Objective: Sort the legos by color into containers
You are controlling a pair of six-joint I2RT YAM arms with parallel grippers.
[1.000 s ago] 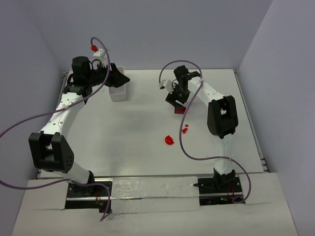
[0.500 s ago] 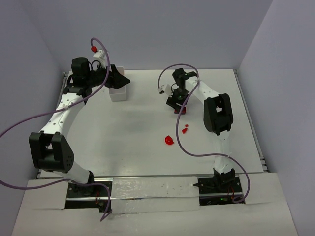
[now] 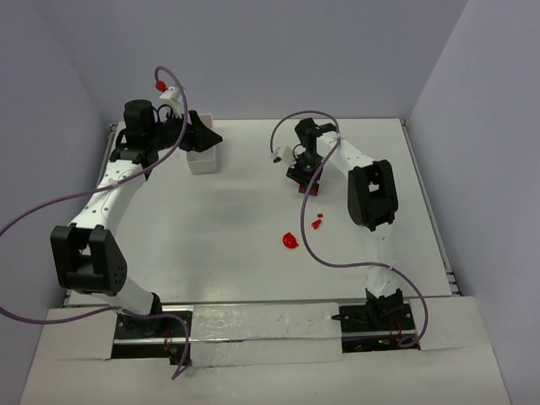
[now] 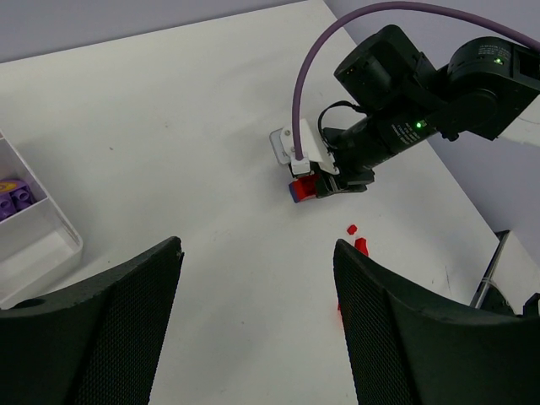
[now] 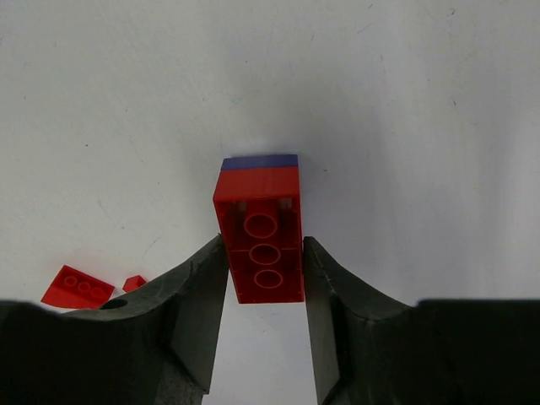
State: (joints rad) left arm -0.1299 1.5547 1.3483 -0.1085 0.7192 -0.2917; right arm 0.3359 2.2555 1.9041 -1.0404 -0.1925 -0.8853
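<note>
My right gripper (image 5: 265, 253) is shut on a red brick (image 5: 258, 228) that lies underside-up on the table, with a purple layer (image 5: 259, 161) at its far end. In the top view that gripper (image 3: 305, 180) is at mid-table with the red brick (image 3: 309, 191) under it. My left gripper (image 4: 257, 253) is open and empty above the table beside the white tray (image 4: 42, 245), which holds purple legos (image 4: 13, 196) in one compartment. In the top view the left gripper (image 3: 211, 135) hovers over the tray (image 3: 202, 160). Loose red legos (image 3: 289, 241) lie nearer the arms.
Small red pieces (image 3: 318, 223) lie between the right gripper and the round red piece. A flat red piece (image 5: 78, 287) and a tiny red bit (image 5: 133, 283) lie left of the right fingers. The table's right edge (image 3: 422, 202) has a raised rail.
My right arm has lowered slightly and its wrist has settled over the red brick. The left arm has barely moved.
</note>
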